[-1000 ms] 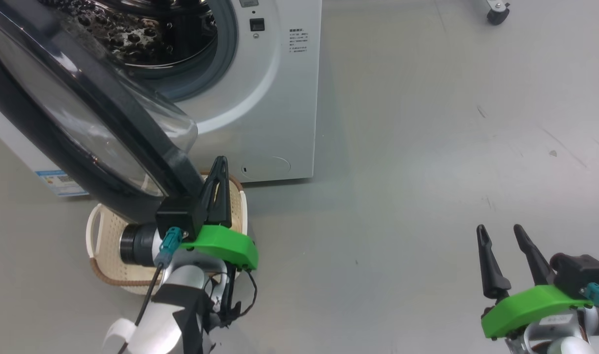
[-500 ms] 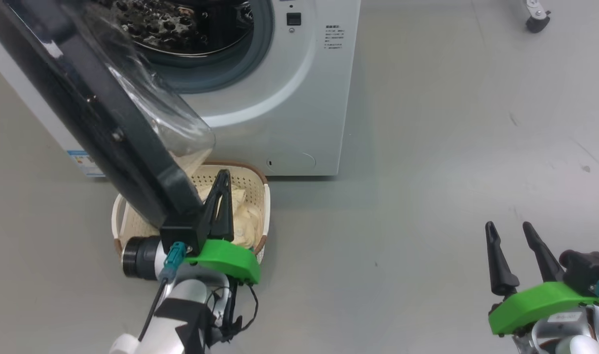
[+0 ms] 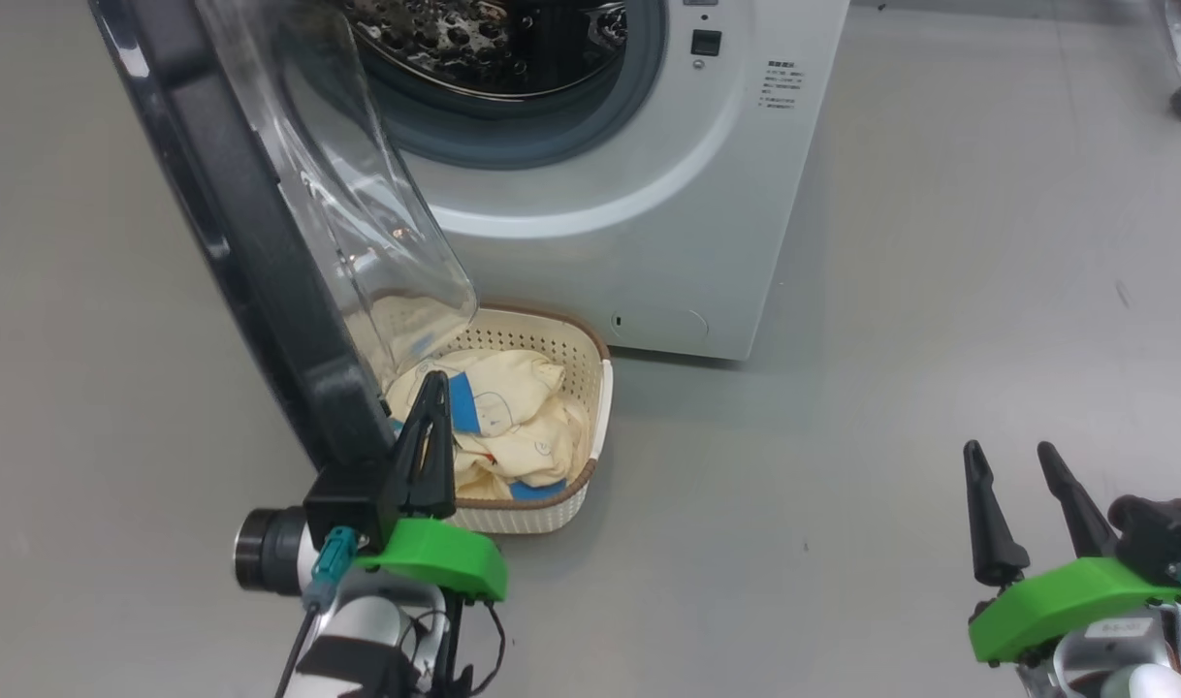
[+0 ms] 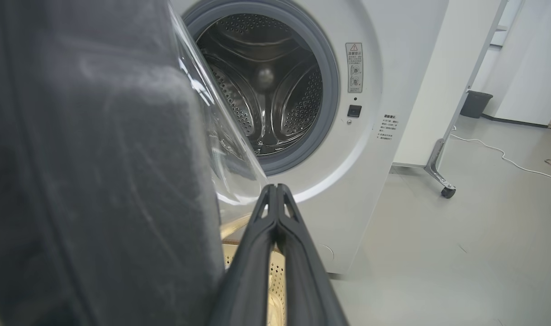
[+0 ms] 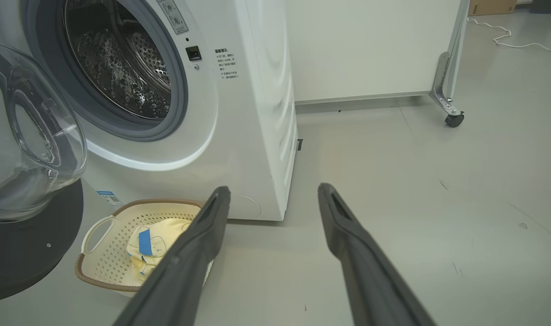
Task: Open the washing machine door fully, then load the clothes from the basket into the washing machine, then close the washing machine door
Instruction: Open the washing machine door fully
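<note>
Washing machine door stands swung out from the washing machine, and from the head we see it almost edge-on, its black frame on our left and its clear glass bowl bulging towards the right. The mouth is uncovered: the grey gasket and the shiny perforated drum show past the door's edge.

Below it the basket sits on the grey floor just in front of the machine's lower front, with the clothes heaped inside, cream with blue patches. The glass bowl overhangs the basket's left part, and the washing machine door hides that end of it from the head.

Our left gripper is clenched, its two dark fingers pressed together on nothing, pointing over the basket's near rim. It sits just beside the door's lower free edge; we cannot tell whether the wrist touches the frame. From the left wrist the door walls off the whole left side, right next to the fingers.

Our right gripper is released, jaws spread, low at the right and well apart from the basket. Its own view looks across the basket and clothes to the machine's front.

Between the basket and that gripper lies a wide stretch of floor. Farther right a white panel stands on a caster beside the machine, with a white cable on the floor beyond and a dark bin behind.
</note>
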Controlling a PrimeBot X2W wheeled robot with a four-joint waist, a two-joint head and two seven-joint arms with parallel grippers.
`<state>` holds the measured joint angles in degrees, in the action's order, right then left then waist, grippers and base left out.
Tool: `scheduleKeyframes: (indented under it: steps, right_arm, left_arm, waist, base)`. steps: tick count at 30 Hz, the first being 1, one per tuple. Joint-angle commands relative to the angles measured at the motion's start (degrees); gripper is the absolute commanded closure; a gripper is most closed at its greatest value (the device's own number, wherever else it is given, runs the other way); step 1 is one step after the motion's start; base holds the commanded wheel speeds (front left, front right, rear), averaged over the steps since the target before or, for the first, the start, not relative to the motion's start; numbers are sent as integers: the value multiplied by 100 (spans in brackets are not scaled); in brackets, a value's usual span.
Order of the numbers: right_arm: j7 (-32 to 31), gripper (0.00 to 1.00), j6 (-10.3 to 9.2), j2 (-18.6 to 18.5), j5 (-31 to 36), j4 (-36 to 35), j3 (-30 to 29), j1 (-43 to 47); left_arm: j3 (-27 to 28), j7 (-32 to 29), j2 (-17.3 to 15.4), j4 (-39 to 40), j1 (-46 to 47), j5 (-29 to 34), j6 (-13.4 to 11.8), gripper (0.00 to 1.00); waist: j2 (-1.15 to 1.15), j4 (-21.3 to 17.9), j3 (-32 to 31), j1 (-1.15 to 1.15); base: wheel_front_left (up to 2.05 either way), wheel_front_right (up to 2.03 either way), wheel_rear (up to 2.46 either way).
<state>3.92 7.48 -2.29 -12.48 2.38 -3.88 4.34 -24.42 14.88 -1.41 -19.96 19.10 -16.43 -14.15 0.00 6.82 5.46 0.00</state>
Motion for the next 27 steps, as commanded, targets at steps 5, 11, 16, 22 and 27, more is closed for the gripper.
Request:
scheduleKeyframes:
  steps: [5, 11, 16, 22, 27]
  right_arm:
    - [-64, 0, 1, -59, 22, -213, 100, -93]
    - [-71, 0, 1, -59, -11, -256, 128, -50]
    - [-89, 0, 1, -59, -6, -304, 114, -29]
    - [-104, 0, 1, -59, -6, -333, 114, -9]
    - [-118, 0, 1, -59, -14, -353, 118, 4]
  left_arm:
    - [519, 11, -328, 126, -56, 11, -379, 100]
    - [677, 11, -414, 227, -250, -10, -457, 100]
    - [851, 12, -517, 339, -424, -39, -538, 100]
    - [1167, 12, -680, 473, -638, -128, -666, 100]
    - [1439, 12, -883, 557, -790, -199, -747, 100]
  waist:
    - [0, 280, -42, 0]
    - [0, 495, -80, 0]
    - [0, 616, -90, 0]
    - [0, 694, -101, 0]
    - [0, 709, -102, 0]
  base:
    - [0, 0, 0]
    - [0, 0, 0]
    - [0, 0, 0]
    - [0, 0, 0]
    - [0, 0, 0]
